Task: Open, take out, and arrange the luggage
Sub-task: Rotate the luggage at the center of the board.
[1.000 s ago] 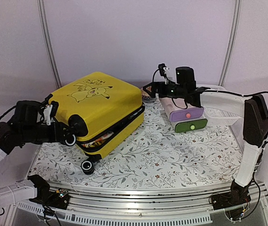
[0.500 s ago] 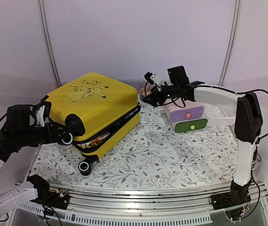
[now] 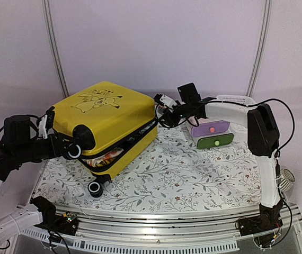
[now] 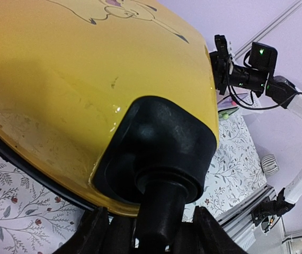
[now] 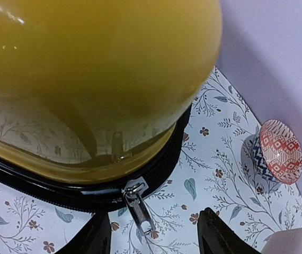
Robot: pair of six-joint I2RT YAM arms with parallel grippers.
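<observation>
Yellow luggage sits tilted, lid ajar, at ten o'clock on the floral table. The left claw grasps its black wheel. The right claw is released, fingers either side of the zipper pull at its three o'clock corner.

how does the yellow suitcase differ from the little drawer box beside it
The suitcase is big and glossy yellow; the drawer box is small, lilac over green. The suitcase gapes open along its zipper; the drawer box's drawers look shut. Both rest on the flowered cloth.
</observation>
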